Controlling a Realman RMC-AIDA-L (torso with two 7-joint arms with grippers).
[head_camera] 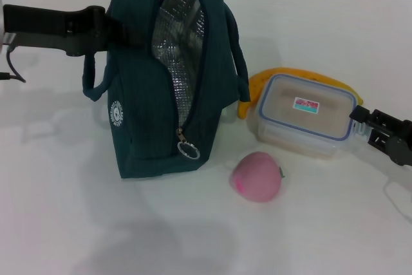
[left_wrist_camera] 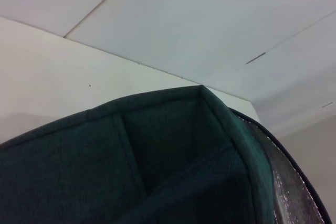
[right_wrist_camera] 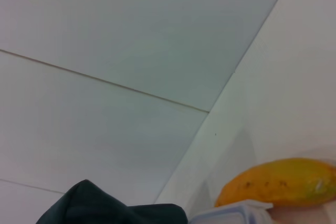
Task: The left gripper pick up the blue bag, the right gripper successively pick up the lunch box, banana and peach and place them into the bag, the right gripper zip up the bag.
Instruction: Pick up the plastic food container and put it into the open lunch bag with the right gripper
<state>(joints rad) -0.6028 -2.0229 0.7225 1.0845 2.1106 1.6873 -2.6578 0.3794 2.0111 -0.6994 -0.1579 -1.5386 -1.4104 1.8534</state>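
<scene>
The blue bag stands upright on the white table, its zip open and the silver lining showing. My left gripper reaches in from the left and is shut on the bag's upper side; the lower half of the left wrist view is filled by the bag's rim. The clear lunch box with a blue-edged lid lies right of the bag, and the banana lies behind it. The pink peach rests in front. My right gripper is open just right of the lunch box, not touching it. The right wrist view shows the banana.
A metal zipper ring hangs low on the bag's front. The bag's handle strap arches toward the banana. Bare white table stretches in front and to the left.
</scene>
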